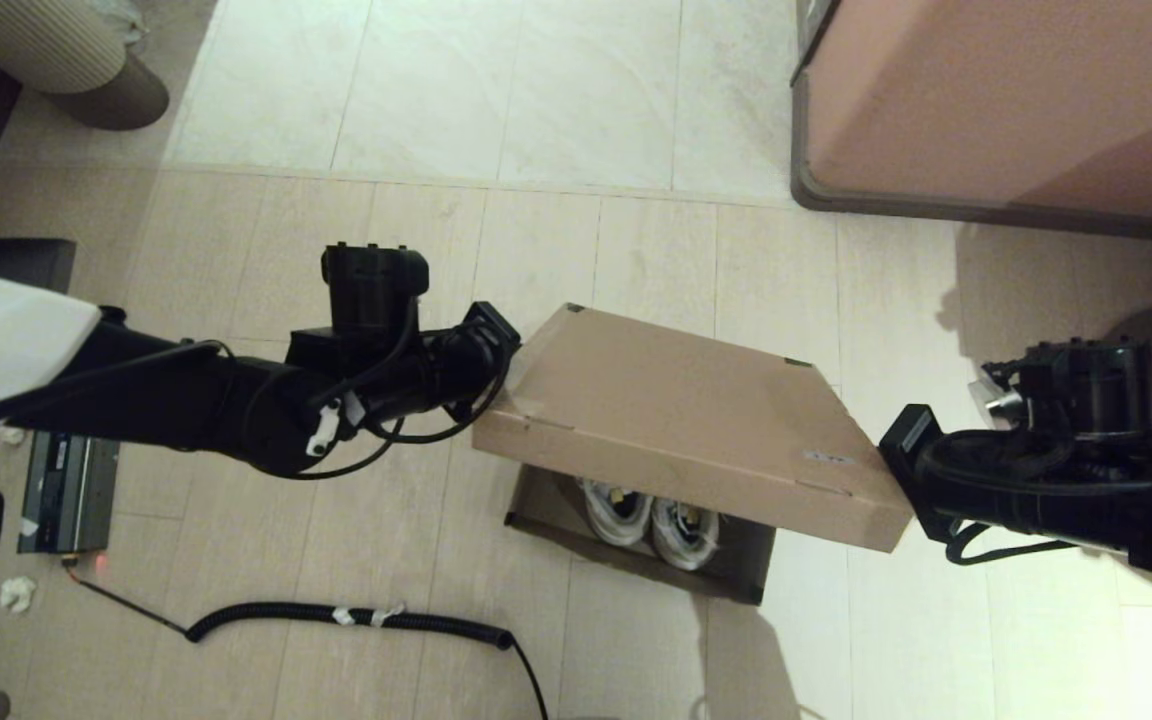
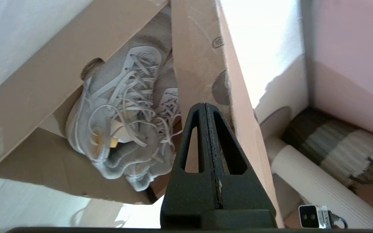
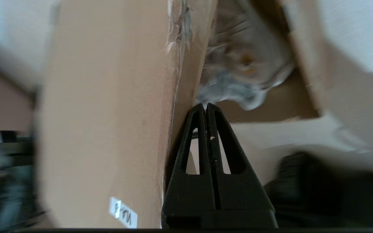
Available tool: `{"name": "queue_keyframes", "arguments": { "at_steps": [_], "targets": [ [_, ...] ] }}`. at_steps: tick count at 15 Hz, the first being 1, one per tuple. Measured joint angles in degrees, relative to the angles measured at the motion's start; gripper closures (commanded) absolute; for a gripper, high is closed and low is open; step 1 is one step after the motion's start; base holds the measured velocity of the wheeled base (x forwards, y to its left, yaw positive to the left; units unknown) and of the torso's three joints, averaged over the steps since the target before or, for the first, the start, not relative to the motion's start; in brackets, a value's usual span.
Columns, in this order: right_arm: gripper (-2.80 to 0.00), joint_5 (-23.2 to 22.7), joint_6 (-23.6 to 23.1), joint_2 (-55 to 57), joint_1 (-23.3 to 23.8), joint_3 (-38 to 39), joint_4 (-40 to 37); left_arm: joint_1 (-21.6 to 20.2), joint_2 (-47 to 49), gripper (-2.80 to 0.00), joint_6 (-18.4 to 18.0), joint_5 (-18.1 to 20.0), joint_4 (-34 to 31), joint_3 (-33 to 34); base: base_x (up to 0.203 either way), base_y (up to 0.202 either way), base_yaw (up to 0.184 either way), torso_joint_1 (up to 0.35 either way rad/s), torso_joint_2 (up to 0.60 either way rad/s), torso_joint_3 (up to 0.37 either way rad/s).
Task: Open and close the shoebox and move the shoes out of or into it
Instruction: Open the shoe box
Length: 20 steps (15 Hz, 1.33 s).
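Head view: the shoebox (image 1: 636, 540) sits on the floor (image 1: 536, 240) between both arms, its lid (image 1: 686, 420) lifted right off and held between the grippers, above the shoes (image 1: 651, 520) lying side by side inside. The left gripper (image 1: 496, 345) is at the lid's left edge, the right gripper (image 1: 901, 445) at its right edge; each has its fingers pressed together, beside the lid rather than pinching it. A cabinet (image 1: 986, 100) stands well apart beyond; a coiled cable (image 1: 356, 617) lies nearer the robot.
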State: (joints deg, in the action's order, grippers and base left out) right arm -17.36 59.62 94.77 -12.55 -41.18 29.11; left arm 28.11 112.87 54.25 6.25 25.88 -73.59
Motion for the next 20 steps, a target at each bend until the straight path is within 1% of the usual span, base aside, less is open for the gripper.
{"name": "queue_keyframes", "arguments": {
  "at_steps": [2,4,8,10,13,15,17,20],
  "targets": [
    [0.00,-4.2,1.8,-2.1,3.1,-3.2,-4.1,0.0,0.1,0.00,0.0,0.2,0.0,-1.6,0.000,0.000,0.000,0.000,0.00,0.000],
    [0.00,-7.9,2.1,-3.4,6.6,-6.3,-7.9,0.1,0.4,0.00,0.0,0.3,0.0,-3.4,0.000,0.000,0.000,0.000,0.00,0.000],
    [0.00,-13.4,2.2,-3.7,12.2,-9.9,-10.0,-0.7,2.3,0.00,-0.1,0.3,-0.8,-9.3,0.000,0.000,0.000,0.000,0.00,0.000],
    [0.00,-13.9,2.2,-2.6,13.6,-10.8,-10.0,-2.3,3.9,0.00,-0.1,0.2,-1.4,-12.2,0.000,0.000,0.000,0.000,0.00,0.000],
    [0.00,-13.9,2.2,0.1,14.5,-14.0,-10.0,-4.3,7.3,0.00,-0.1,0.1,-1.7,-17.9,0.000,0.000,0.000,0.000,0.00,0.000],
    [0.00,-13.9,2.2,2.3,14.7,-17.0,-10.2,-4.7,9.7,0.00,-0.1,0.1,-3.9,-22.8,0.000,0.000,0.000,0.000,0.00,0.000],
    [0.00,-13.8,2.0,3.7,14.7,-18.3,-10.2,-4.8,12.2,0.00,0.0,0.0,-6.8,-27.4,0.000,0.000,0.000,0.000,0.00,0.000],
    [0.00,-13.6,0.4,4.6,16.0,-17.3,-10.1,-4.9,13.7,0.00,-0.9,-0.4,-9.9,-28.2,0.000,0.000,0.000,0.000,0.00,0.000]
  ]
}}
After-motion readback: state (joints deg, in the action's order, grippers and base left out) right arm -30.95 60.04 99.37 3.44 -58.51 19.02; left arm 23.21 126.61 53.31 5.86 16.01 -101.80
